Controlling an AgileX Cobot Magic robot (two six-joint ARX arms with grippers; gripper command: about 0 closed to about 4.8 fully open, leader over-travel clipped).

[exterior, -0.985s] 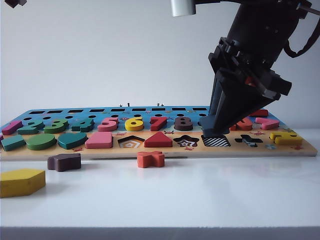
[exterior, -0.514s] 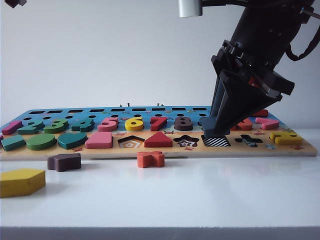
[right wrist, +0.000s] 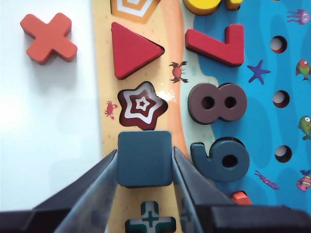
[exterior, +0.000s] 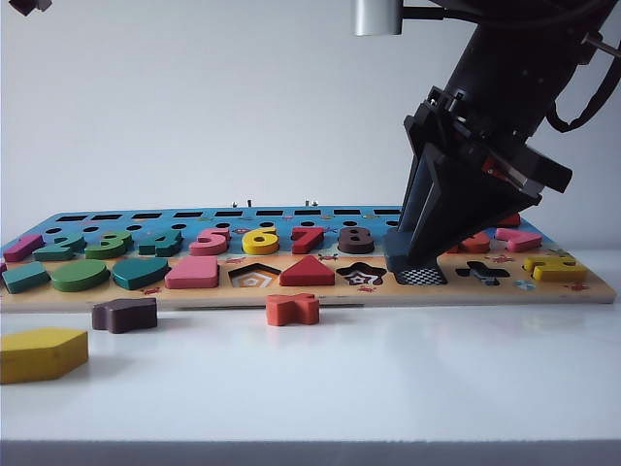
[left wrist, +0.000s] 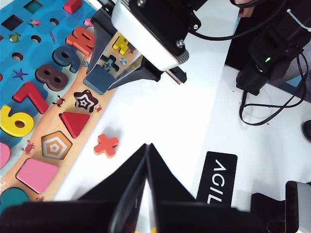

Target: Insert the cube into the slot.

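Against a plain white wall and desk (exterior: 388, 388), our right hand (right wrist: 146, 167) is gripping the cube (right wrist: 145, 158) by opposite flat sides, right of centre over the slot (exterior: 422, 276). It looks rigid, light, smooth. Our left hand (left wrist: 146, 160) is hovering closed, empty.

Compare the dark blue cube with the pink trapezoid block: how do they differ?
1. The cube is dark navy; the pink trapezoid block is pink.
2. The cube is clamped in the right gripper; the pink block sits seated in the puzzle board.
3. The cube hangs over the checkerboard slot, not yet in.
Both have rounded corners.
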